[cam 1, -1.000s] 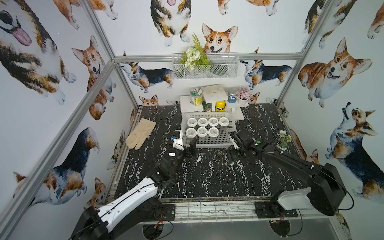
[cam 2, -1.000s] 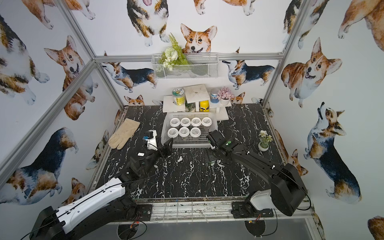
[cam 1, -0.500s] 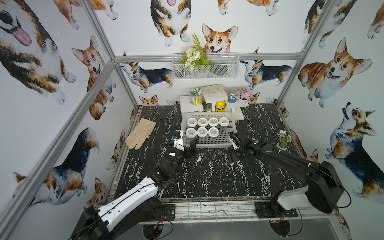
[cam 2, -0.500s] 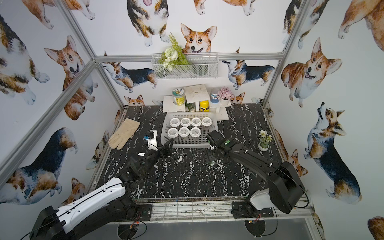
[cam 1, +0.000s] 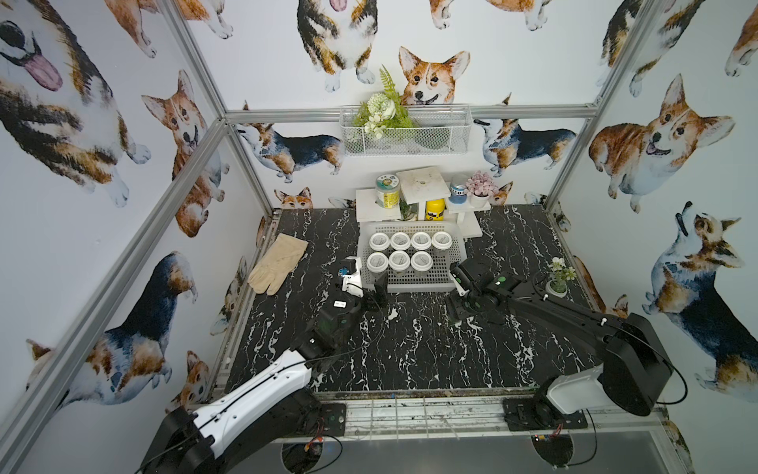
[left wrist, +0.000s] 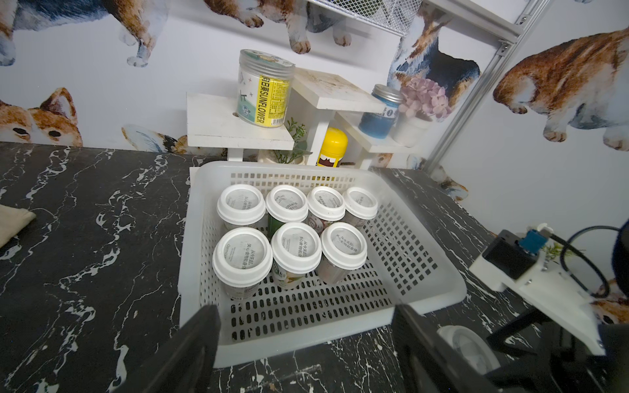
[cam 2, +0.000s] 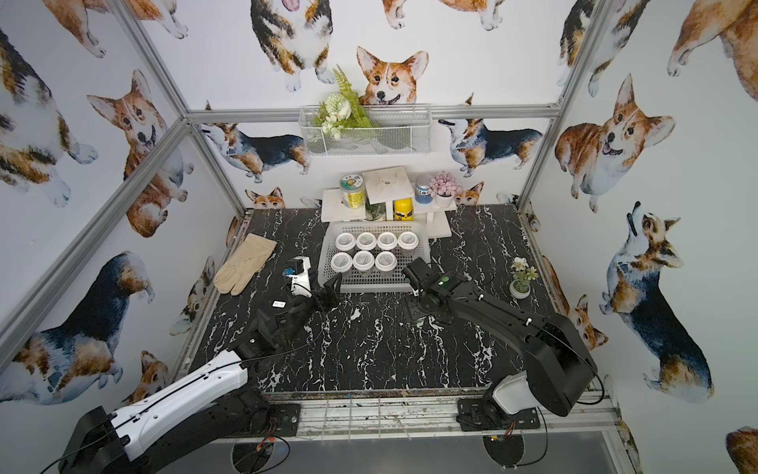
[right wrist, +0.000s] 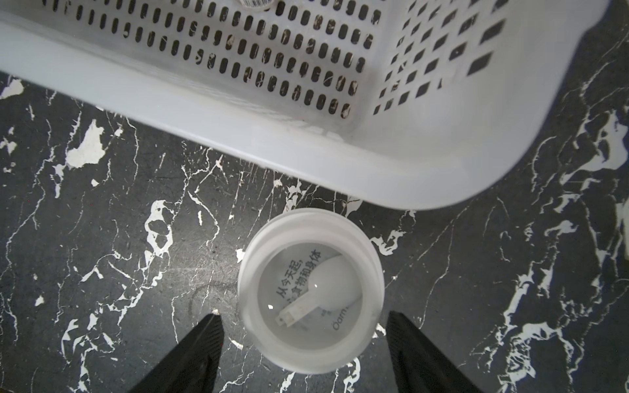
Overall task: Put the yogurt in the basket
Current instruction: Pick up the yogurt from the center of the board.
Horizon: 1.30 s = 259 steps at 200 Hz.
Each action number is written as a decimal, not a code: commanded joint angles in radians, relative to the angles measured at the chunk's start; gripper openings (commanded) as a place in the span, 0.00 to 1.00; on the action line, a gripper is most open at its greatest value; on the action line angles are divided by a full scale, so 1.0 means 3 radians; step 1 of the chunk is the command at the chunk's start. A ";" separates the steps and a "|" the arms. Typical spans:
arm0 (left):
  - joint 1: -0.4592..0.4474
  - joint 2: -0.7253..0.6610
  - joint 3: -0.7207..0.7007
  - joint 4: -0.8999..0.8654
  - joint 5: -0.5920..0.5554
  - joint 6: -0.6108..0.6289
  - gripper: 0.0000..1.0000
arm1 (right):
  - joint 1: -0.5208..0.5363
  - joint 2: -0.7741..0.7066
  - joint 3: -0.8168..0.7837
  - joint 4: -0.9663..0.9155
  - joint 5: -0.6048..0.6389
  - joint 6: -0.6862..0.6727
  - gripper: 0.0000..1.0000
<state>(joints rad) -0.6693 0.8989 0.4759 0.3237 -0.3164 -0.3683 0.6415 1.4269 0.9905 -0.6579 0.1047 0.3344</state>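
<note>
Straddling the last yogurt cup [right wrist: 311, 299], the right end effector [right wrist: 302, 316] hangs over the black marbled bench [cam 1: 410, 349] with its two dark fingers [right wrist: 190, 357] spread, one on either side of the white lid. A strip of bench shows between one finger and the cup. The other finger sits nearly against the lid's edge, with no contact to be made out, so the cup is framed rather than gripped. This cup stands upright on the bench just outside the white lattice basket [right wrist: 238, 129], by the basket's front right corner, near the rim but apart from it. A white spoon [right wrist: 320, 289] shows through the lid's clear centre, beside grey print.

Seven more yogurt cups [cam 1: 398, 259] stand upright inside the basket: four along its back wall and three in a row in front of them.

The left end effector [left wrist: 304, 309] hovers just before the basket's front wall, toward its left corner, fingers wide apart with nothing between them.

A tan glove [cam 1: 279, 264] lies on the bench well to the basket's left. Behind the basket, a white stepped shelf [cam 1: 422, 184] carries a sunflower-labelled jar [cam 1: 387, 191] and a yellow bottle [cam 1: 434, 210].
</note>
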 commanded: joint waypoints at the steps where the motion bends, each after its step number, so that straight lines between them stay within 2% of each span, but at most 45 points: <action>1: -0.0001 -0.0004 0.0031 0.0031 0.0004 0.0011 0.84 | 0.0001 0.0024 0.0028 -0.0021 0.0044 0.0027 0.81; 88: 0.0002 0.0005 0.0035 0.0031 0.0007 0.0011 0.84 | 0.0004 0.0106 0.0044 0.0018 0.0014 0.0039 0.80; 188: 0.0004 0.0020 0.0045 0.0025 0.0007 0.0014 0.84 | 0.0004 0.0141 0.0104 -0.0015 0.0019 0.0026 0.66; 259: 0.0002 0.0015 0.0047 0.0025 0.0002 0.0011 0.84 | 0.0034 0.0066 0.0260 -0.0249 0.0001 0.0015 0.64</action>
<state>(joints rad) -0.6693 0.9043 0.4831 0.3229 -0.3138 -0.3683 0.6426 1.4570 1.0512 -0.6792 0.1043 0.3367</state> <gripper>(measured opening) 0.839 0.642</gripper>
